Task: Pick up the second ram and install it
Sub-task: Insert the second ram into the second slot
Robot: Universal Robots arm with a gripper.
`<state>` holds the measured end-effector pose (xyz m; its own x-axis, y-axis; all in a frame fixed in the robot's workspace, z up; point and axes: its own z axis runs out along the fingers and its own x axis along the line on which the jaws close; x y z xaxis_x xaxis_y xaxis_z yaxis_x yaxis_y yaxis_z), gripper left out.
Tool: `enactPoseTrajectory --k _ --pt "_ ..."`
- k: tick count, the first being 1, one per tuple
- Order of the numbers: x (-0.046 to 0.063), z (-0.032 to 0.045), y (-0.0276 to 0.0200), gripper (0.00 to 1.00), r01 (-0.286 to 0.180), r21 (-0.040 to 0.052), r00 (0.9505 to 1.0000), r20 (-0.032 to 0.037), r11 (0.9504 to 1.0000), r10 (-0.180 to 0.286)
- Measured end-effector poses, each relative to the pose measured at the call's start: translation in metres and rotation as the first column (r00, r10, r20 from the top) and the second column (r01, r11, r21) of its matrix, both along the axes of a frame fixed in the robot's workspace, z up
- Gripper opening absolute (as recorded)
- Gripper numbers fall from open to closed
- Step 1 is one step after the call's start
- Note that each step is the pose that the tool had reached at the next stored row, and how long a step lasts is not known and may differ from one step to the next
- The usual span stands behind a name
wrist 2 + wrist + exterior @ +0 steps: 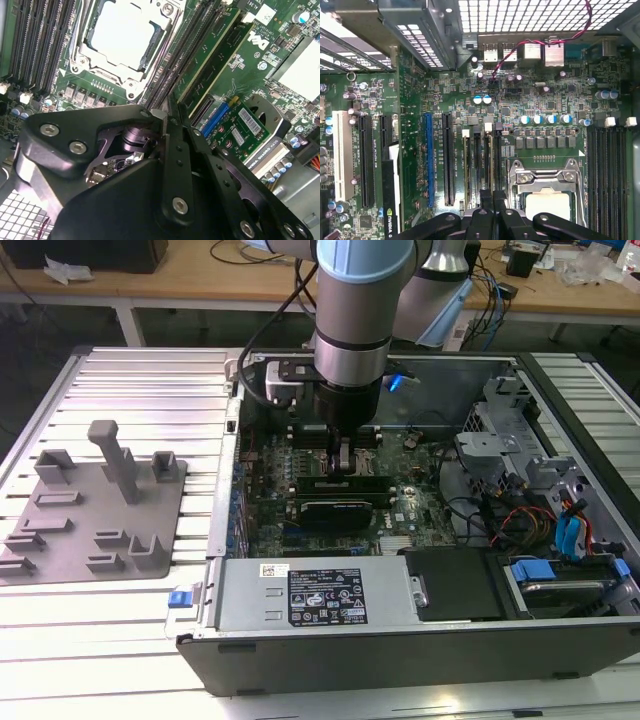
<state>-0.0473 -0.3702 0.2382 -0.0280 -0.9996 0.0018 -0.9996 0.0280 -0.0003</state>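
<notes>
- Seeing the gripper (pixel 343 455) down low inside the open computer case (pixel 400 660) in the exterior view, hanging straight over the motherboard (pixel 545 100), just beside the black graphics card (pixel 340 508).
- Fingers (pixel 180 150) drawn right together in the second wrist view, no real gap to speak of, so calling the pincer closed.
- Can spot the second ram (pixel 215 55) there too: a long green stick standing on edge in a slot right beside the CPU socket (pixel 125 35), running straight toward the seam between the fingertips.
- Honestly can't tell whether it's pinched between the tips or just touched from above, with the near end tucked behind the gripper body.
- Can't tell either whether it's fully down in the slot.
- Over in the first wrist view, the same fingertips poking in at the row of narrow memory slots (pixel 485 165) next to the socket, with a blue slot (pixel 428 160) just beside that row and a white slot (pixel 342 155) well apart from it.
- Out on the exterior view's left, a grey fixture tray (pixel 100 510) with upright blocks, lying on the ribbed table (pixel 130 380) beside the case.
- Also a power supply (pixel 310 595) with a big label along the case's near wall.
</notes>
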Motion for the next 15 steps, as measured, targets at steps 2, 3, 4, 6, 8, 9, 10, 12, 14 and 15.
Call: enactPoseTrajectory --k 2,3,4,6,8,9,10,12,14,15 --pt "0.0 0.0 0.0 0.09 0.0 0.0 1.0 0.0 1.0 0.0" --pt "0.0 -0.0002 0.0 0.09 -0.001 0.0 1.0 0.0 1.0 0.001" --pt "0.0 -0.0002 0.0 0.09 -0.002 0.0 1.0 0.0 1.0 0.002" --pt "0.0 -0.0002 0.0 0.09 -0.003 0.0 1.0 0.0 1.0 0.003" --pt "0.0 -0.0002 0.0 0.09 -0.005 0.0 1.0 0.0 1.0 0.005" --pt "0.0 -0.0002 0.0 0.09 -0.006 0.0 1.0 0.0 1.0 0.006" --pt "0.0 -0.0002 0.0 0.09 -0.008 0.0 1.0 0.0 1.0 0.008" --pt "0.0 -0.0002 0.0 0.09 -0.01 0.0 0.9999 0.0 0.9999 0.01" --pt "0.0 -0.0002 0.0 0.09 -0.011 0.0 0.9999 0.0 0.9999 0.011" --pt "0.0 -0.0006 0.0 0.09 -0.011 0.0002 0.9999 0.0001 0.9999 0.011"
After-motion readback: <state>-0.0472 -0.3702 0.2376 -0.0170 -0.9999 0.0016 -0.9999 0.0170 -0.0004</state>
